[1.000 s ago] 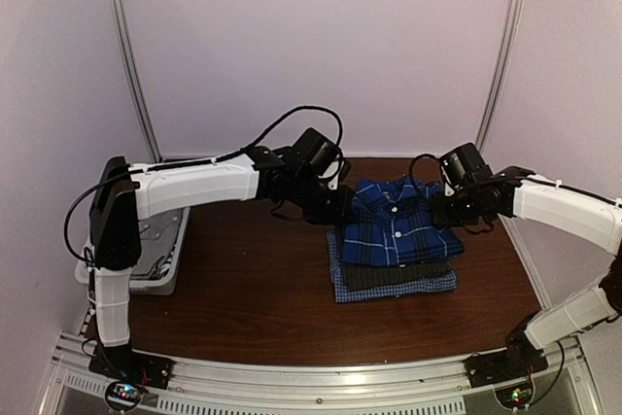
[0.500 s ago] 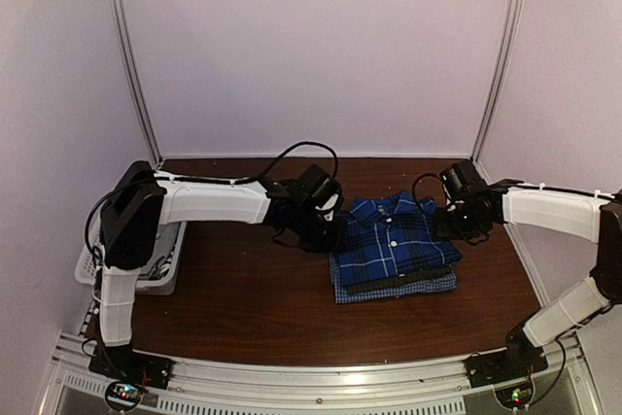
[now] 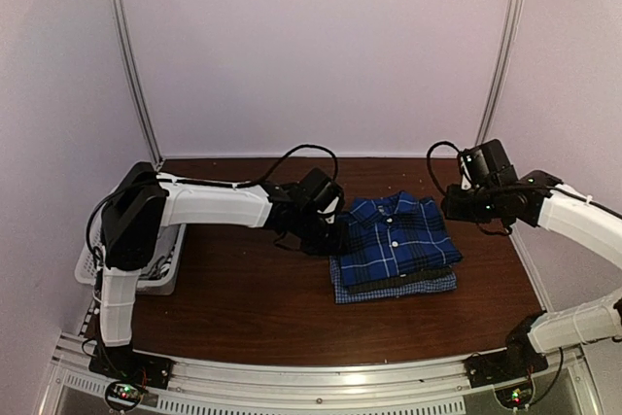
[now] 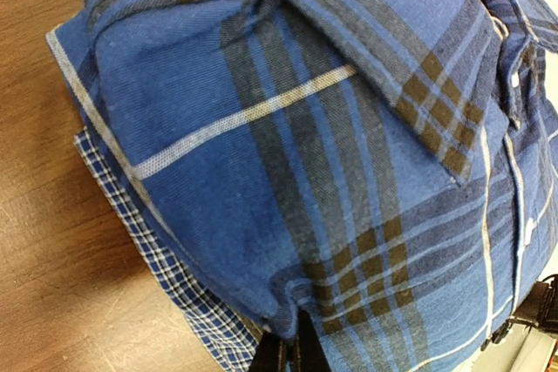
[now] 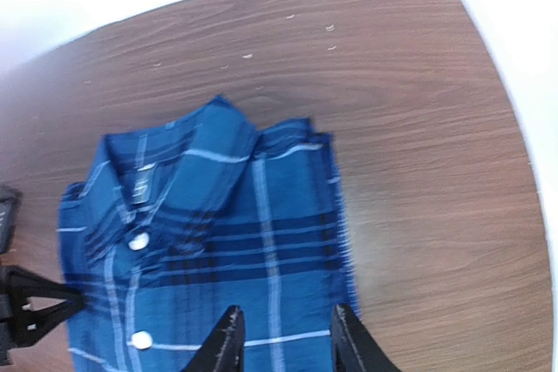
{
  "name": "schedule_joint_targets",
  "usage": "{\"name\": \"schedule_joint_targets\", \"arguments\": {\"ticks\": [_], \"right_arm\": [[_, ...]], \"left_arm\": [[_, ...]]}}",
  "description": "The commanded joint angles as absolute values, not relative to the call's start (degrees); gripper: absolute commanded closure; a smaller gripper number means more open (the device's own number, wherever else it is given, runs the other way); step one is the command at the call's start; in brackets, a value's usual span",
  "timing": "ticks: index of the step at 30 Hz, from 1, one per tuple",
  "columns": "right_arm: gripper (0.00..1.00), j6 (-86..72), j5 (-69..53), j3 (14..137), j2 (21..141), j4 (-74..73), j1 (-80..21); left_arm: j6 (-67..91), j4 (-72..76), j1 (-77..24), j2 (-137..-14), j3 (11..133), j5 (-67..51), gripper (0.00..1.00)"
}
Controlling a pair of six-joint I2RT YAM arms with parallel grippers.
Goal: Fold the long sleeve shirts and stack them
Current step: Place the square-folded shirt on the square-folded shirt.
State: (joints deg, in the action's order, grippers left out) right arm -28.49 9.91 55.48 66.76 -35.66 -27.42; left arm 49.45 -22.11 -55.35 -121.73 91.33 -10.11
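Three folded long sleeve shirts lie stacked mid-table. The royal-blue plaid shirt (image 3: 394, 237) (image 5: 209, 215) is on top, a dark grey shirt (image 3: 400, 280) shows as a band under it, and a pale blue fine-checked shirt (image 3: 389, 292) (image 4: 148, 250) is at the bottom. My left gripper (image 3: 335, 230) (image 4: 292, 353) is shut on a pinch of the plaid shirt (image 4: 305, 145) at its left edge. My right gripper (image 3: 449, 207) (image 5: 283, 343) hangs open above the plaid shirt's right side, with nothing between its fingers (image 5: 225, 341).
A white mesh basket (image 3: 146, 264) sits at the table's left edge, under the left arm. Brown tabletop (image 5: 418, 128) shows to the right of and behind the stack. White walls and metal posts close in the back and both sides.
My right gripper has opened, let go of the plaid shirt and pulled up and away to the right. The left arm has come down, and the plaid shirt now lies flat on the stack.
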Motion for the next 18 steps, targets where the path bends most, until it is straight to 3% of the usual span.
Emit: {"name": "schedule_joint_targets", "arguments": {"ticks": [1,8,18], "right_arm": [[0.68,-34.8,5.5,48.7,65.7,-31.8,-31.7],[0.72,-42.5,4.6,36.0,64.0,-25.0,-35.3],[0.61,-43.6,7.3,34.7,61.4,-27.8,-35.3]], "left_arm": [[50.6,-19.8,-56.1,-120.4,90.3,-9.9,1.0],[50.8,-19.5,-56.2,-120.2,89.4,-10.1,1.0],[50.4,-19.3,-56.2,-118.9,88.3,-9.1,1.0]]}}
